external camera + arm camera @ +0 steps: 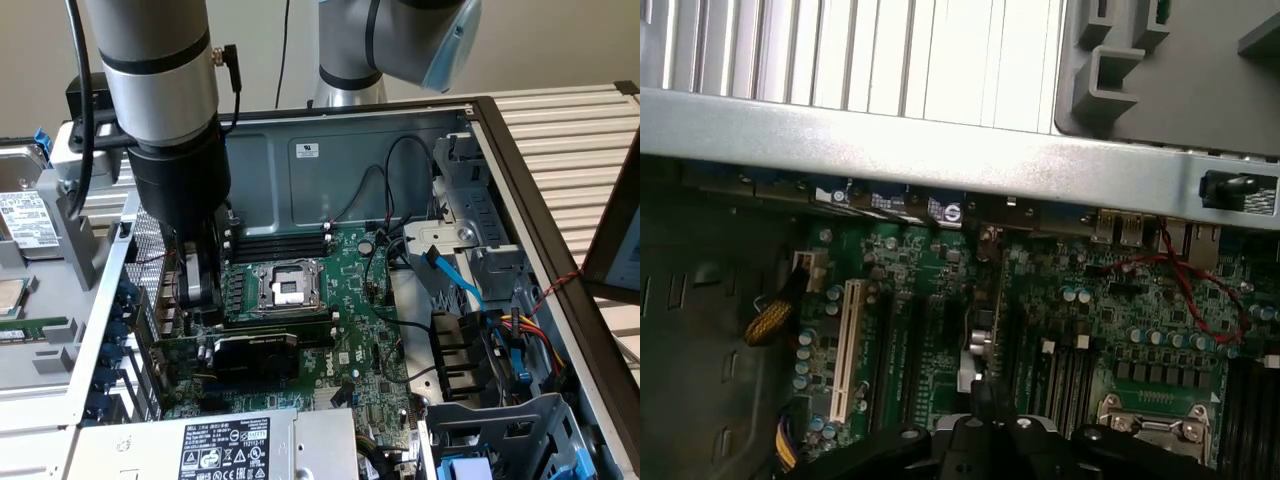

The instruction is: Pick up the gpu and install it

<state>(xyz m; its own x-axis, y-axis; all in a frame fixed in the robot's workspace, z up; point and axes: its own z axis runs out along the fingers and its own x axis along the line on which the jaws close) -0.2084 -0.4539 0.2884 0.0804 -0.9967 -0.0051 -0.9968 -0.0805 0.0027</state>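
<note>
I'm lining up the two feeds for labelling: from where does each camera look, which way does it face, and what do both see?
Exterior view: off the arm, raised, looking down at a slant into the open computer case; the arm and its gripper reach down by the gpu, which stands on the motherboard.
Wrist view: on the wrist, facing down along the gripper onto the motherboard and the case's metal edge.
Shared: motherboard, the CPU socket, the gripper.

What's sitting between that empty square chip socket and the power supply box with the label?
In the exterior view, the gpu lies on the motherboard between the socket and the power supply.
</note>
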